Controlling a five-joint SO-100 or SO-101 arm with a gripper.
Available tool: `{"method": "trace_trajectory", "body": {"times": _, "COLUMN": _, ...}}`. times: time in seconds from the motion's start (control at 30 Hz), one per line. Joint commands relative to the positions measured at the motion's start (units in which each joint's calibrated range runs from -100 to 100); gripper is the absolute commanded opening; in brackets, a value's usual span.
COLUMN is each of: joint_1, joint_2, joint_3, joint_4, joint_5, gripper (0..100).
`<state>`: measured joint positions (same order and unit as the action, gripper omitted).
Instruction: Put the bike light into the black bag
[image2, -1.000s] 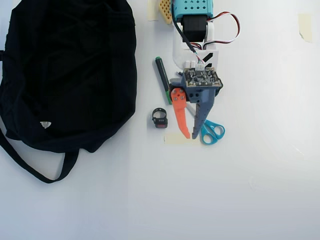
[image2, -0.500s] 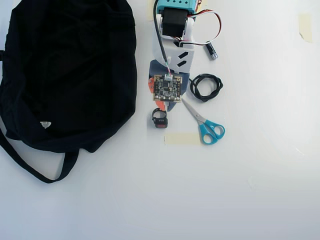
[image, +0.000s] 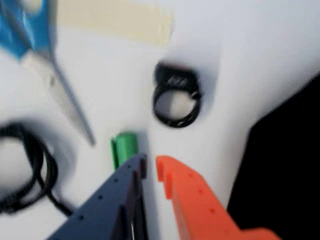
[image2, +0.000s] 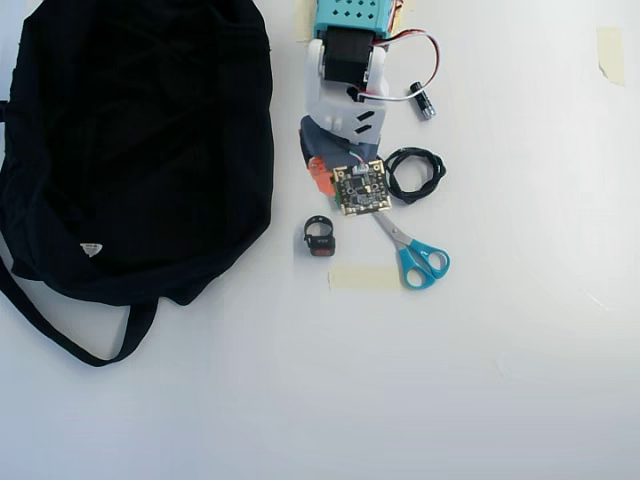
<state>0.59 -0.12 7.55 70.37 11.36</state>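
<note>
The bike light (image: 176, 95) is a small black gadget with a loop strap, lying on the white table just beyond my fingertips. In the overhead view it (image2: 320, 237) shows its red face, a short way right of the black bag (image2: 140, 140). The bag fills that view's left side, and its edge shows at the right of the wrist view (image: 287, 165). My gripper (image: 151, 167) has a navy finger and an orange finger. It hovers short of the light, jaws a narrow gap apart and empty. In the overhead view the gripper (image2: 322, 186) is mostly under the wrist board.
Blue-handled scissors (image2: 415, 255) lie right of the light in the overhead view, left of it in the wrist view (image: 50, 65). A coiled black cable (image2: 415, 173), a black battery (image2: 423, 100) and a tape strip (image2: 363, 277) lie nearby. A small green piece (image: 124, 147) sits by the navy finger.
</note>
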Motion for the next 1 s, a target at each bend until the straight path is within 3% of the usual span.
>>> {"method": "trace_trajectory", "body": {"times": 0.0, "joint_1": -0.74, "joint_2": -1.29, "joint_3": 1.08, "joint_4": -0.52, "joint_5": 2.65, "gripper": 2}}
{"method": "trace_trajectory", "body": {"times": 0.47, "joint_1": -0.51, "joint_2": -1.04, "joint_3": 9.88, "joint_4": -19.47, "joint_5": 3.96, "gripper": 3}}
{"method": "trace_trajectory", "body": {"times": 0.97, "joint_1": 0.76, "joint_2": 10.66, "joint_3": 5.39, "joint_4": -23.52, "joint_5": 2.96, "gripper": 5}}
